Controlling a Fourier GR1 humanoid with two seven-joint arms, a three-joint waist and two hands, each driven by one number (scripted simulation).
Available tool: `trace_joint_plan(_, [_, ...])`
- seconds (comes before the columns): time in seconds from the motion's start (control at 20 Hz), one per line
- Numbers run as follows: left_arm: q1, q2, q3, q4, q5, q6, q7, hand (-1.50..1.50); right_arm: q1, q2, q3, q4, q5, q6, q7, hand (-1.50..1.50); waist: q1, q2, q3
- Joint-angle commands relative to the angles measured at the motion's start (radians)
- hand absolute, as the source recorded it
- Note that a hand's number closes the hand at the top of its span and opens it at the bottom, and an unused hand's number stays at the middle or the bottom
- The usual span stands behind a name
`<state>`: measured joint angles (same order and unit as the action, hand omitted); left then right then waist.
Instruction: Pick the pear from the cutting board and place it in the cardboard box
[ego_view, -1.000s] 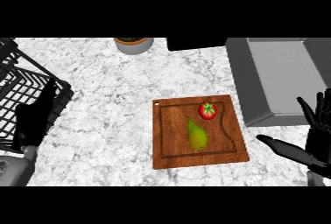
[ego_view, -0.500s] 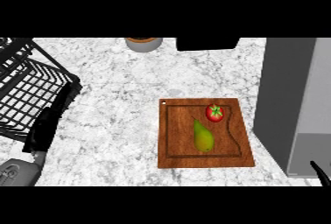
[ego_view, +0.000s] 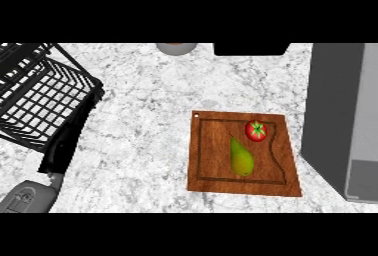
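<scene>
Pear (ego_view: 241, 157) lies on its side on the board (ego_view: 214, 172), stem end toward 12 o'clock, fat end toward 6, roughly mid-board. Tomato (ego_view: 257, 130) sits just off its tip at about 1 o'clock, near but apparently not touching. Board rests on the marble table (ego_view: 148, 125).

Box (ego_view: 343, 115): grey here, at 3 o'clock from the board, near wall just beside the board's right edge. Black wire rack (ego_view: 40, 95) well apart at 9–10 o'clock. A pot (ego_view: 176, 47) and a dark object (ego_view: 251, 48) at the far edge, 12 o'clock.

Step in hand, as judged: reach for the pear; nothing grasped yet. Best approach seems from above with the right hand, fingers spanning the fat lower half across its short width, staying off the tomato. Then lift well above the box wall before carrying toward 3 o'clock.

Hands: only the left shows. A grey forearm (ego_view: 29, 196) at the lower left corner, dark hand just above it. Fingers — cannot tell open or closed; nothing seen held or touched.
</scene>
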<state>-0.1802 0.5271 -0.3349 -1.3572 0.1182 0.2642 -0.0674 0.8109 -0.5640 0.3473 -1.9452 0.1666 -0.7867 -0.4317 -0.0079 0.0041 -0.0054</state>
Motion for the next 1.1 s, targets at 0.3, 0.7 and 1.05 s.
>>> trace_joint_plan(0.3, [0.01,-0.03,-0.012,0.045,-0.017,-0.029,-0.018,0.0,0.041,-0.054,0.073,-0.255,0.437,0.049,0.657,-1.5,0.038,0.012,-0.002])
trace_joint_plan(0.7, [-0.073,-0.047,0.007,0.082,-0.024,-0.054,0.032,0.0,-0.262,0.063,0.138,-0.287,0.673,0.39,1.121,-1.5,0.042,0.01,0.002])
trace_joint_plan(1.05, [-0.052,-0.114,0.016,0.101,-0.078,-0.032,0.03,0.0,-0.533,0.281,0.263,-0.125,0.776,0.544,1.297,-1.5,0.013,-0.003,0.005])
